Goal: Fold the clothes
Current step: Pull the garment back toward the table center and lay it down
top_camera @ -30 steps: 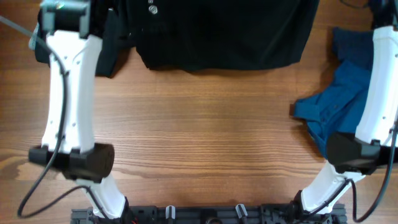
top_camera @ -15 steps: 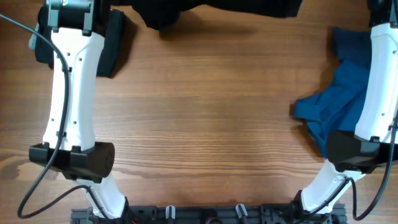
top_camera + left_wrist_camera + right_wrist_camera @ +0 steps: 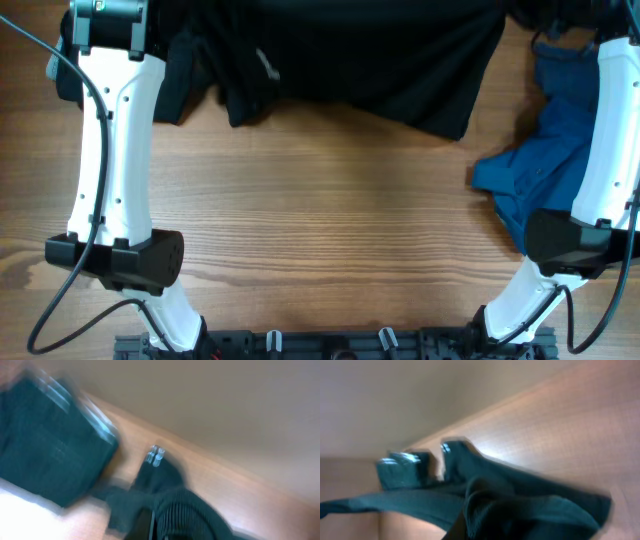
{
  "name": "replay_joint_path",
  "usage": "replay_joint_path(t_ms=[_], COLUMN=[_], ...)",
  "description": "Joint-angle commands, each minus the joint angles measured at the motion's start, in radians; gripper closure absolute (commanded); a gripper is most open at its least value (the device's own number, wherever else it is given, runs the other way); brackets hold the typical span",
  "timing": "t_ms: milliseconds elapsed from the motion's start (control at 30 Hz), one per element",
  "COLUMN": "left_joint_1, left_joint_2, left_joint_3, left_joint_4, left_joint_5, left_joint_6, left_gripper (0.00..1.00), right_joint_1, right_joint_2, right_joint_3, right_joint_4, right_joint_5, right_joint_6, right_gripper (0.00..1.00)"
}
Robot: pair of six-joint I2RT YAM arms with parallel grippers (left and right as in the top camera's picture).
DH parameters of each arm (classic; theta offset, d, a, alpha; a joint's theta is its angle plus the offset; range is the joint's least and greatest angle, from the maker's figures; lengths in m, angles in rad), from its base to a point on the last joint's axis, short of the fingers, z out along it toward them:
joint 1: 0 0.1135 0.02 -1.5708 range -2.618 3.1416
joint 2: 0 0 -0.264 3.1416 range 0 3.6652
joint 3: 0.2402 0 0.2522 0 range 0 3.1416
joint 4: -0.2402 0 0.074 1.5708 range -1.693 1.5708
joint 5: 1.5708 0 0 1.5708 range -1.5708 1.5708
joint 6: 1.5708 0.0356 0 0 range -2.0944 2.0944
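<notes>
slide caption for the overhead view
Black shirt held up along the far side, blue garment bunched beside the right arm.

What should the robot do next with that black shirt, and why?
Probably draw the black shirt toward the near side and lay it flat on the table. It hangs in the air between both grippers with an uneven hem, so it likely needs smoothing before any fold.

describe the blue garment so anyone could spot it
On the wooden table, look to the right side, beside the white right arm. The blue garment lies crumpled there, partly under that arm. It alone is blue; the shirt held up along the far edge is black.
</notes>
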State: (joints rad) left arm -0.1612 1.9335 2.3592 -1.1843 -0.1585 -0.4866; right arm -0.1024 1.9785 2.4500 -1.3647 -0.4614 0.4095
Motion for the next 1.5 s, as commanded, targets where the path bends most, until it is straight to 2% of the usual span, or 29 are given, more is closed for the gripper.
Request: replay_joint_path(t_ms=[0,67,133,233,367,467,533,667,833,1000,1300,1467], left_joint_1=[0.009,0.009,0.009,0.009,0.006,0.006,0.001,-0.029,-0.079,-0.095,-0.097,-0.107], left_joint_2=[-0.019,-0.019,-0.019,-0.019,-0.023,-0.03,-0.035,-0.071,-0.19,-0.343,-0.43,-0.43], left_joint_3=[0.01,0.01,0.01,0.01,0.007,0.006,0.003,-0.051,-0.254,-0.595,-0.94,-1.06], left_joint_4=[-0.179,-0.274,-0.367,-0.487,-0.5,-0.501,-0.501,-0.501,-0.5,-0.476,-0.367,-0.329], left_joint_5=[0.058,0.069,0.102,0.133,0.256,0.36,0.377,0.378,0.266,0.274,0.36,0.421], left_joint_6=[-0.065,-0.084,-0.083,-0.083,0.005,0.047,0.064,0.064,0.044,0.006,-0.001,-0.004], left_gripper=[0.96,0.96,0.96,0.96,0.96,0.96,0.96,0.96,0.96,0.96,0.96,0.96], right_joint_1=[0.019,0.035,0.063,0.111,0.17,0.208,0.226,0.256,0.277,0.279,0.279,0.279], right_joint_2=[0.001,0.002,-0.003,-0.026,-0.029,-0.044,-0.077,-0.184,-0.357,-0.502,-0.554,-0.554], right_joint_3=[0.009,0.009,-0.02,-0.102,-0.202,-0.262,-0.286,-0.32,-0.46,-0.744,-1.182,-1.305], right_joint_4=[-0.118,-0.218,-0.244,-0.244,-0.244,-0.244,-0.244,-0.244,-0.243,-0.201,0.01,0.072], right_joint_5=[0.028,0.029,0.009,0.013,0.04,0.195,0.263,0.271,0.273,0.296,0.205,0.206], right_joint_6=[-0.12,-0.179,-0.268,-0.229,-0.21,-0.12,-0.089,-0.092,-0.092,-0.066,-0.047,0.004], right_gripper=[0.96,0.96,0.96,0.96,0.96,0.96,0.96,0.96,0.93,0.92,0.92,0.95])
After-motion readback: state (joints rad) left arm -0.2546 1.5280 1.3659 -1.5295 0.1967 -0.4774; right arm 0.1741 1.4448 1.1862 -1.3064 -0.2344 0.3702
